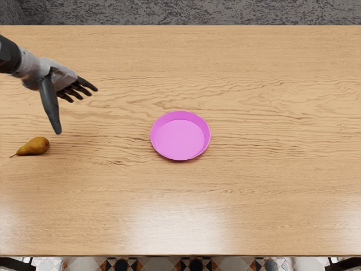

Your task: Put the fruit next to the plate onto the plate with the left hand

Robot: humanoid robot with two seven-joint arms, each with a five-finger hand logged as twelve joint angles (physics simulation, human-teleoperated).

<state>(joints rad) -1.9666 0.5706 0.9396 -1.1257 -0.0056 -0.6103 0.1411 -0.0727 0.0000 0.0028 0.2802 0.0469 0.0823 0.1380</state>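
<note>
The left hand (58,84) comes in from the left edge of the table (271,192) and hangs above the wood, holding nothing. It is wide open: the four fingers (83,88) are stretched toward 3 o'clock and the thumb (52,112) points down toward 6 o'clock. I think the open shape is a preparation, so that the fruit can pass between thumb and fingers when the hand goes lower.

The pear (34,147) lies on its side on the table, near the left edge, with the thin stem end toward 9 o'clock. Seen from the pink plate (153,135), it is at 9 o'clock and well apart. Seen from the pear, the hand is at about 1 o'clock, and the thumb tip is near the fruit but does not touch it.

The plate stands in the middle of the table and has nothing in it. Its low raised rim should stop the pear from rolling out once it is placed there.

In my judgement the task is at the reaching step; the grasp has not begun. The right arm does not show.
</note>
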